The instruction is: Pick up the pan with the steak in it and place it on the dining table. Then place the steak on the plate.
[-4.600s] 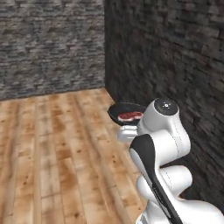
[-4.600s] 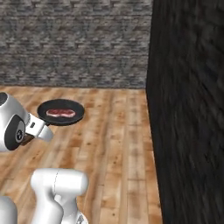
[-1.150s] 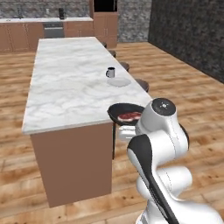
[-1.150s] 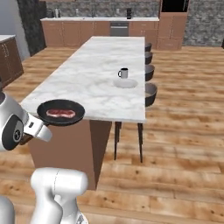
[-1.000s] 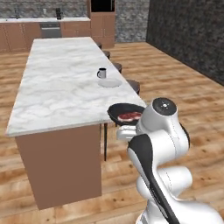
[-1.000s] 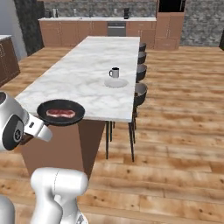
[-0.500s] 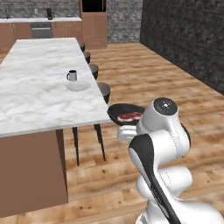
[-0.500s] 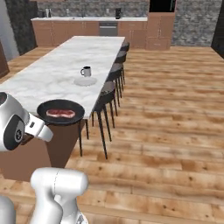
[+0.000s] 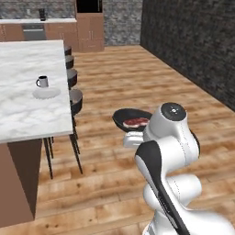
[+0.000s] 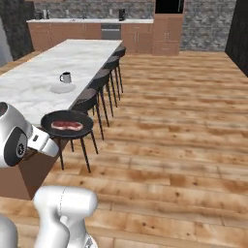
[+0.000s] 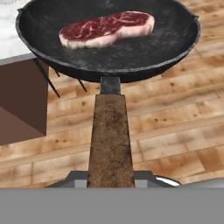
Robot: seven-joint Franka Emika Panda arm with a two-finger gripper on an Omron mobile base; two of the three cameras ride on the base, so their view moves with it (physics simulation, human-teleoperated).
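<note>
The black pan (image 11: 109, 39) hangs level in the air in front of me, and my gripper (image 11: 110, 175) is shut on its brown wooden handle (image 11: 110, 135). In the pan lies the red steak (image 11: 107, 29), flat and streaked with white fat. From the base, the pan (image 9: 130, 118) and steak (image 9: 136, 122) float over the wood floor, just off the near corner of the dining table (image 9: 23, 114). In the right base view the pan (image 10: 68, 125) with the steak (image 10: 67, 125) sits beside the table (image 10: 29, 87). The white plate (image 10: 63, 88) rests on the marble top.
A small grey mug (image 10: 65, 77) stands just behind the plate. Dark stools (image 10: 92, 99) line the table's right side. Kitchen cabinets (image 10: 97, 29) run along the back wall. A dark stone wall (image 9: 193, 41) closes the right side, with wood floor between.
The base has turned and driven, so the whole scene has slid: the table now lies further left in both base views. The pan stays held in the same grip, steak unmoved.
</note>
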